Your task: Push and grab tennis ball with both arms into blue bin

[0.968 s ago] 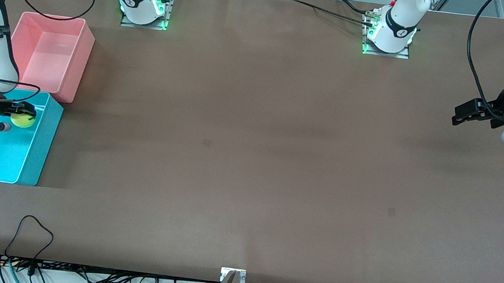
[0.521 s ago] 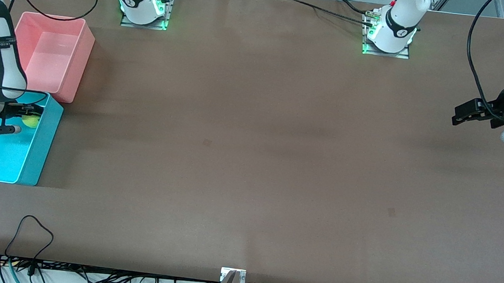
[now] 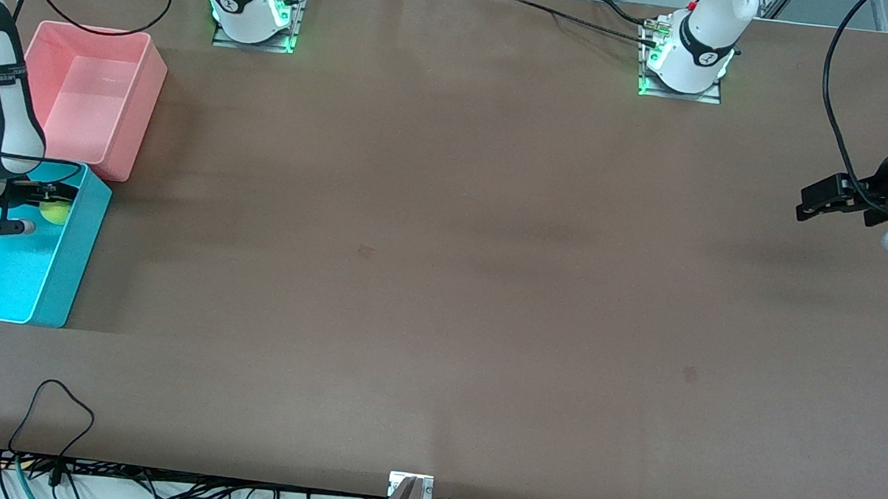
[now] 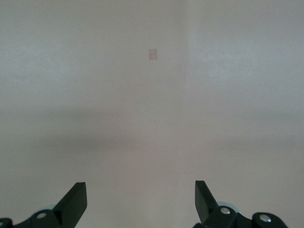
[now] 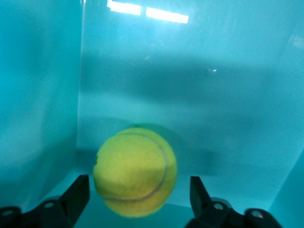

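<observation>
Sitting in blue bin [image 3: 78, 247], tennis ball [image 5: 135, 172] lies btwn right gripper's [image 5: 135, 199] spread fingers, untouched.

Brown table [image 3: 441, 282], black cables [image 3: 48, 472] along its near edge.

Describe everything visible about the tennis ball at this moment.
The tennis ball is a fuzzy yellow-green sphere with a thin curved seam line. It sits inside the blue bin, near a corner by the bin's wall that lies toward the pink bin. The right claw hangs over it, open, fingers either side with a gap showing, so not gripping it. No lettering is visible.
</observation>
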